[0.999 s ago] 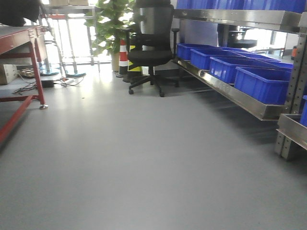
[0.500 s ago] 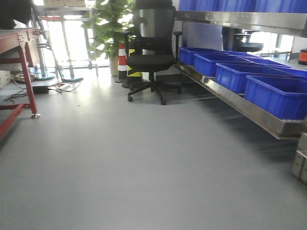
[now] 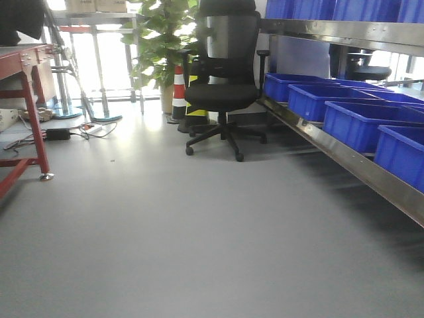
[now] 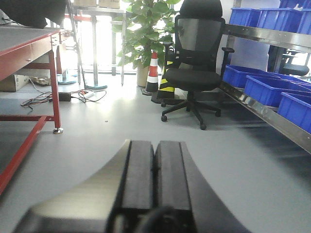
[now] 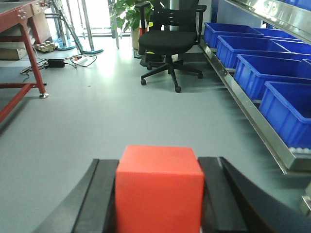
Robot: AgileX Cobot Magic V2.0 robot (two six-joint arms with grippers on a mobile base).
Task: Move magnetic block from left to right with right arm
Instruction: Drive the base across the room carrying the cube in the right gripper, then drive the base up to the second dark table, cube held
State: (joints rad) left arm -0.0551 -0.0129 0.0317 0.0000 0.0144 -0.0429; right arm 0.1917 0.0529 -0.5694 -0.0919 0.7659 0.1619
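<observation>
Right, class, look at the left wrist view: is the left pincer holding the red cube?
No, the left pincer is shut, its jaws pressed flat together with nothing between them.

Your magnetic block (image 5: 159,189) looks smooth and matt; the right gripper's fingers (image 5: 99,201), matt black plastic. At frame right, glossy blue plastic bins (image 5: 291,111) sit on brushed metal shelving (image 5: 267,138).
</observation>
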